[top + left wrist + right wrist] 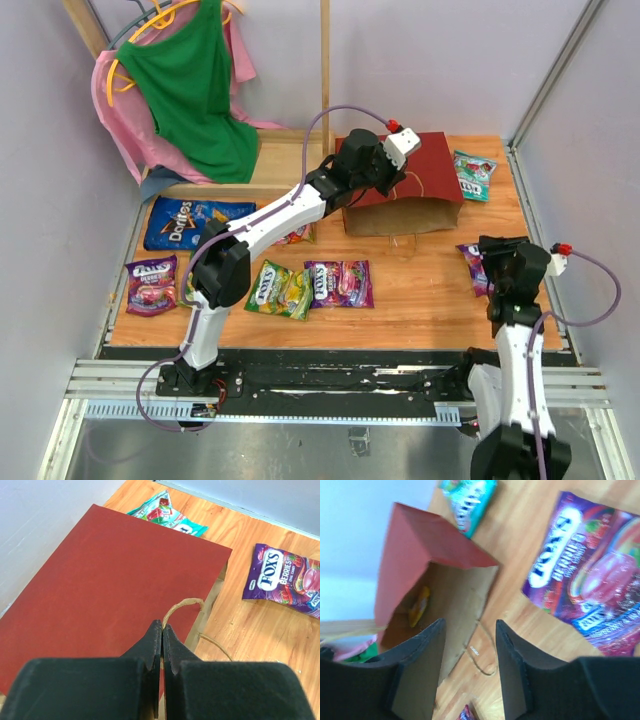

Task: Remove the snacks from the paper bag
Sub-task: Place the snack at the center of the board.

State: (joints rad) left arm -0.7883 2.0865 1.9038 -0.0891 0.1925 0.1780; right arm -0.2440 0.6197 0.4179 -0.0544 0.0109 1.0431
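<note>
The dark red paper bag (415,190) lies on its side at the back of the table, its brown mouth facing the front. My left gripper (163,627) is shut on its thin cord handle (185,604), holding the upper wall (110,585) up. My right gripper (470,625) stands open and empty above the table, to the right of the bag's mouth. Inside the bag (435,580) lies a yellow packet (420,605). A purple Fox's packet (590,580) lies flat under my right gripper (490,268). A teal packet (472,175) rests right of the bag.
A blue Doritos bag (190,222), a purple packet (152,283), a yellow-green packet (278,288) and another purple packet (338,282) lie at the left. Green and pink clothes (190,90) hang at the back left beside a wooden post (325,70).
</note>
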